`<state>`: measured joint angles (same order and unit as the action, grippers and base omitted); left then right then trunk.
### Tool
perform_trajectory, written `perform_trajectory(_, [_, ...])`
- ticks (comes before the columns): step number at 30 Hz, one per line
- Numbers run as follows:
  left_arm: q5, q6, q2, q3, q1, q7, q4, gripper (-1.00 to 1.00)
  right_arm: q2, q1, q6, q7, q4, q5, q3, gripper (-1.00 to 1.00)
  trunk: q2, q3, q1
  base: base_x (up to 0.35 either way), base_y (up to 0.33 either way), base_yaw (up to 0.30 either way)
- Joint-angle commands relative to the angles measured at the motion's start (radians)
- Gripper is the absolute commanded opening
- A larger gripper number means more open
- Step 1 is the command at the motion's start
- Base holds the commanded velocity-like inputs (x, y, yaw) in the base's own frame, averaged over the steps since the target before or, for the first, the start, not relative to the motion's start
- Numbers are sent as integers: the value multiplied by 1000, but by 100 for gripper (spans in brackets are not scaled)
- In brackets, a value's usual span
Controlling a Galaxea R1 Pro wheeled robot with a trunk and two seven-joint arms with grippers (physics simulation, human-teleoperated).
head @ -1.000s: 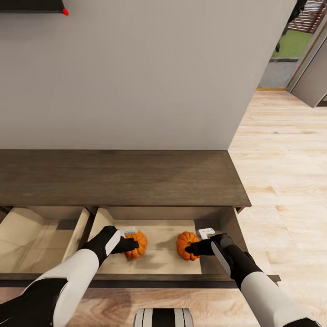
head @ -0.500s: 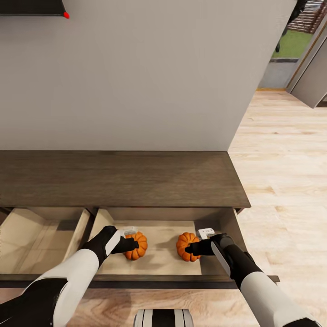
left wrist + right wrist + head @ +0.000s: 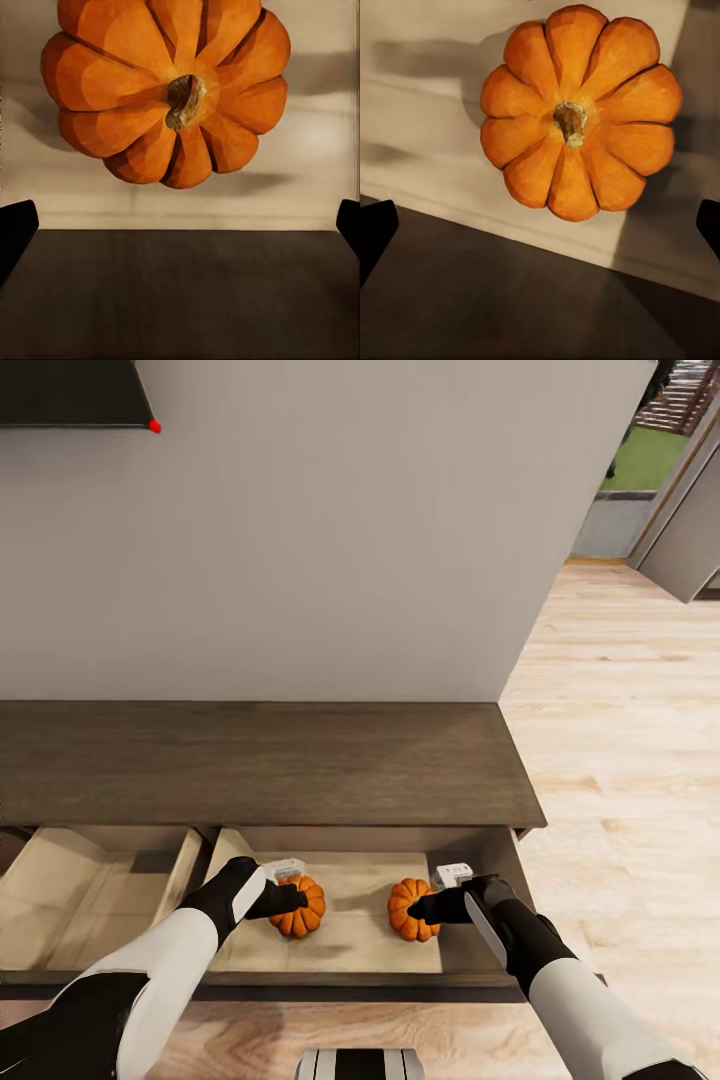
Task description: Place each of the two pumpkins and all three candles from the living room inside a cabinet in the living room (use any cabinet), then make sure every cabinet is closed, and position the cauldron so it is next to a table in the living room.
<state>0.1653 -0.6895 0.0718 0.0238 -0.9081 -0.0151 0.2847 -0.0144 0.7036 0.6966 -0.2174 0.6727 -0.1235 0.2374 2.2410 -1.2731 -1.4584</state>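
Observation:
Two orange ribbed pumpkins lie on the pale floor of the cabinet's (image 3: 260,760) open right drawer (image 3: 345,950). In the head view the left pumpkin (image 3: 302,908) sits just past my left gripper (image 3: 287,900). The right pumpkin (image 3: 408,910) sits by my right gripper (image 3: 425,907). Each wrist view looks straight down on a pumpkin (image 3: 169,90) (image 3: 577,112) with its stem up. The left gripper (image 3: 180,225) and the right gripper (image 3: 540,225) are both open, fingertips wide apart, above the drawer's dark front edge. Nothing is between the fingers.
A second open drawer (image 3: 90,900) with a pale interior lies to the left. A grey wall stands behind the cabinet, with a black panel (image 3: 70,390) high at the left. Light wood floor (image 3: 620,760) runs past the cabinet's right end toward a doorway.
The whole head picture has shifted downward, so the camera moved. Both pumpkins rest in the same drawer, and both grippers stay open beside them.

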Motion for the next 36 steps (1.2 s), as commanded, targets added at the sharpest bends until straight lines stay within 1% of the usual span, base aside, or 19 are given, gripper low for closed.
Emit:
perform_trajectory(1, [3,-11,0,2,0,-1,2,100,-1,0,6,4,1,-10,4,100,-7,3,4,0,0,0])
perform_trajectory(3, [3,-48,0,2,0,-1,5,100,-2,0,9,4,-1,-11,4,100,-21,9,12,0,0,0])
perform_trajectory(6, [4,-84,0,2,0,-2,10,100,-2,0,11,2,-2,-11,4,100,-42,18,23,0,0,0])
perform_trajectory(9, [5,-99,0,2,0,-2,13,100,-1,0,14,2,-2,-10,3,100,-63,28,35,0,0,0])
perform_trajectory(12, [5,-106,-1,2,0,-1,14,100,3,0,55,1,-2,-12,3,100,-84,37,46,0,0,0])
perform_trajectory(14, [5,-110,0,3,0,0,15,100,4,0,69,1,-2,-13,2,100,-98,43,54,0,0,0])
perform_trajectory(36, [4,-122,-1,2,0,-1,27,100,5,0,79,3,-2,-13,2,100,-252,112,138,0,0,0])
